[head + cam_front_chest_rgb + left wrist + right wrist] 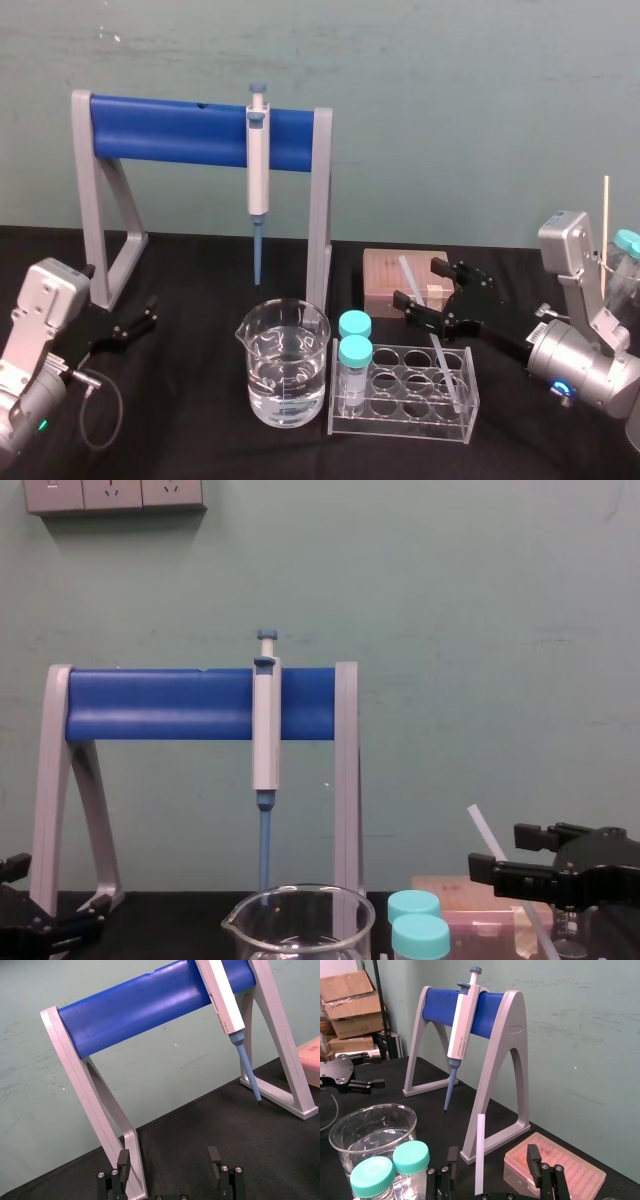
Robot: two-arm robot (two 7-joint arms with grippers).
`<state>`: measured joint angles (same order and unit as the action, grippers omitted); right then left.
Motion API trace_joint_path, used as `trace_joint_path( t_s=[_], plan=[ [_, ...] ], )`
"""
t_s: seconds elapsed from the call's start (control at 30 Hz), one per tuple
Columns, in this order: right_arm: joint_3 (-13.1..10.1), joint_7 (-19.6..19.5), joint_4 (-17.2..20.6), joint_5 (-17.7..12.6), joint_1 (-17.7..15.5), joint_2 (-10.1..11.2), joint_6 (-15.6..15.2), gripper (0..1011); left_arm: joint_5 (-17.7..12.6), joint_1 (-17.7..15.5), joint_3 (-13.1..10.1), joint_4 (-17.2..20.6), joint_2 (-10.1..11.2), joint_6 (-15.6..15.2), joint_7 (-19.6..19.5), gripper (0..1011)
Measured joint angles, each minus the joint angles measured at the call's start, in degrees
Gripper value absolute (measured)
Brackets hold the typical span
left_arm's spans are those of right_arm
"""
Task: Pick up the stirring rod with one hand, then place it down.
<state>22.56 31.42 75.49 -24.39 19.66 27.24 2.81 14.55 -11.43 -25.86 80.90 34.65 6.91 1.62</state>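
Black cloth is covering the bench (200, 440). A grey and blue pipette stand (170, 130) is rising at the back, with a pipette (258, 170) hanging from its bar. In front, a glass beaker (284, 365) of clear liquid is sitting beside a clear tube rack (400, 415).

The stirring rod (447, 372) is leaning in that rack, its lower end in a well and its upper end tilting toward a pink tip box (395, 275). It is looking light, stiff, smooth and probably brittle (likely glass or hard plastic). A gentle pinch on the free upper part, above the rack, is seeming best, followed by a lift along its own lean.

The right gripper (420, 282) is hovering at that height with its jaws spread wide. The rod (480, 1150) is standing between them, nearer one finger, and appears to be touching neither.

The left gripper (138, 318) is resting by the stand's foot, with its jaws apart and holding nothing.
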Motion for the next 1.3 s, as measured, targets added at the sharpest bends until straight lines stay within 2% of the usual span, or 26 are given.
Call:
trace_joint_path(
  t_s=[0.2, 0.23, 0.33, 0.37, 0.63, 0.7, 0.77, 0.8, 0.87, 0.97, 1.3],
  plan=[
    [0.03, -0.01, 0.01, 0.00, 0.00, 0.03, 0.01, 748, 0.00, 0.00, 0.00, 0.00, 0.00, 0.00, 0.00, 1000],
    [0.03, -0.01, 0.02, 0.00, 0.00, 0.03, 0.02, 692, 0.00, 0.00, 0.00, 0.00, 0.00, 0.00, 0.00, 1000],
    [0.03, -0.03, 0.04, 0.00, 0.00, 0.03, 0.04, 630, 0.00, 0.00, 0.00, 0.00, 0.00, 0.00, 0.00, 1000],
    [0.03, -0.03, 0.04, 0.00, 0.00, 0.03, 0.04, 573, 0.00, 0.00, 0.00, 0.00, 0.00, 0.00, 0.00, 1000],
    [0.03, -0.04, 0.04, 0.00, 0.00, 0.03, 0.08, 305, 0.00, 0.00, 0.00, 0.00, 0.00, 0.00, 0.00, 1000],
    [0.03, -0.04, 0.04, -0.01, 0.00, 0.03, 0.08, 273, 0.00, 0.00, 0.00, 0.00, 0.00, 0.00, 0.00, 1000],
    [0.03, -0.04, 0.04, 0.00, 0.00, 0.03, 0.09, 189, 0.00, 0.00, 0.00, 0.00, 0.00, 0.00, 0.00, 1000],
    [0.03, -0.04, 0.04, -0.01, 0.00, 0.03, 0.09, 189, 0.00, 0.00, 0.00, 0.00, 0.00, 0.00, 0.00, 1000],
    [0.03, -0.04, 0.04, -0.01, 0.00, 0.03, 0.08, 94, 0.00, 0.00, 0.00, 0.00, 0.00, 0.00, 0.00, 1000],
    [0.02, -0.04, 0.04, -0.01, 0.00, 0.03, 0.09, 65, 0.00, 0.00, 0.00, 0.00, 0.00, 0.00, 0.00, 1000],
    [0.02, -0.04, 0.04, -0.01, 0.00, 0.03, 0.09, 65, 0.00, 0.00, 0.00, 0.00, 0.00, 0.00, 0.00, 1000]
  ],
)
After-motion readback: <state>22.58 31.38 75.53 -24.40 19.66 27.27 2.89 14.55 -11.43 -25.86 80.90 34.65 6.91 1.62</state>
